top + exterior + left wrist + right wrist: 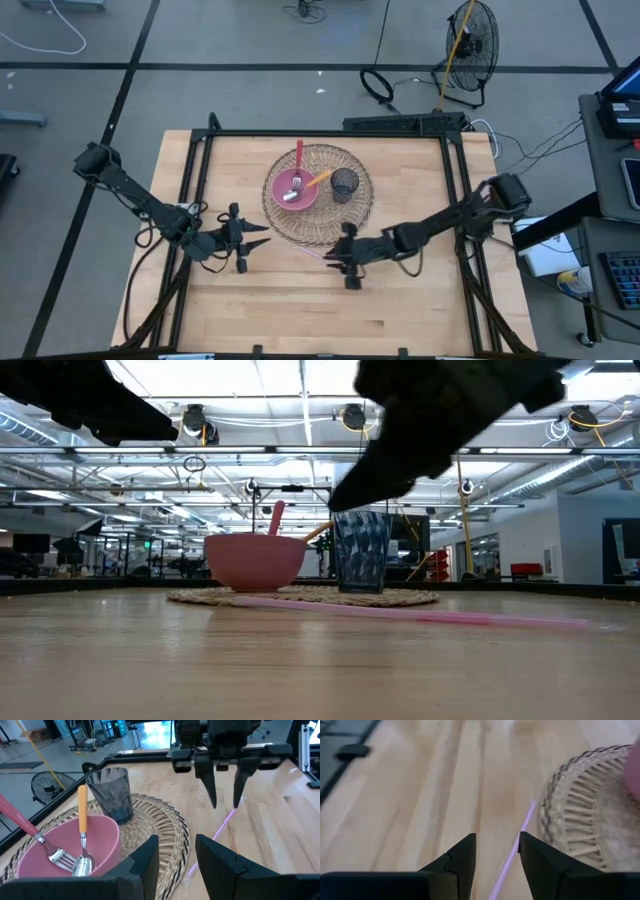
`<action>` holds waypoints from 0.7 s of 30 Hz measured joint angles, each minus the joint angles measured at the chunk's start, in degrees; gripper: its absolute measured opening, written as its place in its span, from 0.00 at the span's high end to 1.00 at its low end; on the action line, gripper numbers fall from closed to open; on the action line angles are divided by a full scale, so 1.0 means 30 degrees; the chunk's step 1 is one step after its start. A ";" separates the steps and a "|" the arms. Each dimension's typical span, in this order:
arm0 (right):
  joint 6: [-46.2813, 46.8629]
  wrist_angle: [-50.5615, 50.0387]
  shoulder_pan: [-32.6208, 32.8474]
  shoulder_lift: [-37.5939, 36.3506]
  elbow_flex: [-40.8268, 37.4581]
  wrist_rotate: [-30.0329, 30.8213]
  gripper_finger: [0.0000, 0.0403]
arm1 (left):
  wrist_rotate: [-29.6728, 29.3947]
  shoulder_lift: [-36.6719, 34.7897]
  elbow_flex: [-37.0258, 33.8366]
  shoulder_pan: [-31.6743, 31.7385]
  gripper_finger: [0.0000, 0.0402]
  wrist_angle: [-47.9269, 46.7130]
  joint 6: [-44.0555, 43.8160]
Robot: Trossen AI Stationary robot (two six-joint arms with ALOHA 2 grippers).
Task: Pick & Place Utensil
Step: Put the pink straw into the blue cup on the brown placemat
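A pink straw (312, 253) lies flat on the table just off the near edge of the woven placemat (322, 228). On the mat stand a pink bowl (292, 190) and a dark glass cup (344, 184). In the bowl (75, 845) a pink-handled fork (30, 830) and an orange-handled spoon (82, 820) rest with their heads down and their handles leaning on the rim. My right gripper (330, 258) is open and hovers over the straw (512, 852), fingers either side of its line. My left gripper (262, 238) is open, left of the mat, facing it.
The cup (112, 792) stands on the mat (160, 820) to the right of the bowl. A black frame (330, 132) runs round the table. Bare wood lies along the near side (320, 310). A fan (470, 40) and cables sit on the floor beyond.
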 joint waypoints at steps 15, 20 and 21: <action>0.3930 -0.5511 -0.0773 0.2818 0.3610 -0.0005 0.65 | 0.0016 0.0000 0.0000 0.0000 0.67 -0.0159 0.0258; 0.4038 -0.5541 -0.0801 0.2820 0.3610 -0.0012 0.65 | 0.0016 0.0000 0.0000 0.0000 0.67 -0.0182 0.0309; 0.4041 -0.5471 -0.0801 0.2820 0.3610 -0.0005 0.65 | 0.0023 0.0000 0.0000 0.0000 0.67 -0.0197 0.0309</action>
